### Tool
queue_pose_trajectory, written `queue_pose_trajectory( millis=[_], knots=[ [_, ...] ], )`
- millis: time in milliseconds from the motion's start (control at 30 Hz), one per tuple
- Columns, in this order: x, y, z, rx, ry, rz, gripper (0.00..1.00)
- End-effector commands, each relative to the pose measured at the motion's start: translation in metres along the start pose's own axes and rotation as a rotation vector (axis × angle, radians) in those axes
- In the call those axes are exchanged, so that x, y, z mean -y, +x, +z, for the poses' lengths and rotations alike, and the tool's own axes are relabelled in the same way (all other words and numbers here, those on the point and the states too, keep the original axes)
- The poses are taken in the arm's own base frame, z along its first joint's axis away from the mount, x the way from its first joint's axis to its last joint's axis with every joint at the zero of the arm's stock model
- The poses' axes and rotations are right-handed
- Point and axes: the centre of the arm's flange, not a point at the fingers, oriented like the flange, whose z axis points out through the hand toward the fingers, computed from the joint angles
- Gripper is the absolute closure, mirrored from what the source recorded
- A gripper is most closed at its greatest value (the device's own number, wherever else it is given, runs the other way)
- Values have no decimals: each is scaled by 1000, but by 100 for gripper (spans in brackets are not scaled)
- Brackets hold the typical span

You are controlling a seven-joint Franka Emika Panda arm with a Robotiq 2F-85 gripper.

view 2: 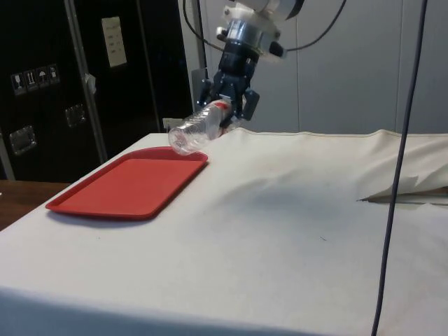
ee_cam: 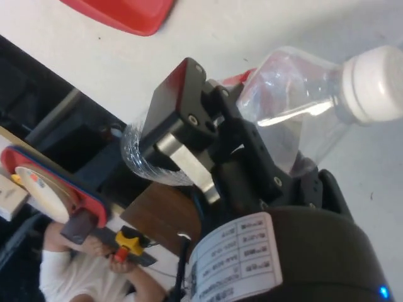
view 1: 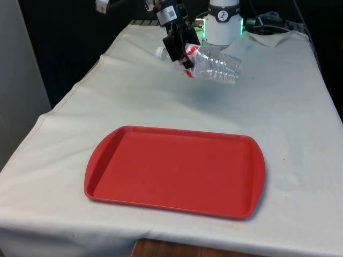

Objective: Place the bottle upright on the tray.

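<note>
A clear plastic bottle (view 1: 217, 65) with a white cap (view 1: 159, 52) and a red label hangs in the air, lying almost level, its base tipped slightly down. My black gripper (view 1: 181, 49) is shut on the bottle near its neck. In the side view the bottle (view 2: 196, 129) juts out from the gripper (view 2: 231, 105) above the far end of the red tray (view 2: 129, 183). The wrist view has one finger (ee_cam: 179, 135) pressed across the bottle (ee_cam: 296, 116) below its cap (ee_cam: 376, 82). The red tray (view 1: 174, 170) lies flat on the white cloth, nearer the camera than the bottle.
The robot's base (view 1: 223, 21) stands just behind the bottle at the table's far end. A fold of cloth (view 2: 413, 187) rises near the table's edge in the side view. A person's hands (ee_cam: 107, 251) hold an orange tool beyond the table edge.
</note>
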Motion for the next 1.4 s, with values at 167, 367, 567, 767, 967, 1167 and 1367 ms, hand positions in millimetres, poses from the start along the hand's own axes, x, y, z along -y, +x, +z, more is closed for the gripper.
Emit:
queue_pose_trajectory(
  millis=[167,367,567,767,967,1167,1367],
  knots=[
    [14,-7,-3,-31,-7,6,86],
    [27,-15,-7,-54,-5,5,86],
    [39,-22,-12,-76,-4,5,86],
    [49,-28,-15,-96,-2,3,86],
    [63,-38,-18,-127,-3,-7,86],
    [71,-43,-18,-149,-3,-16,86],
    [79,-50,-17,-164,-4,-37,86]
  ],
)
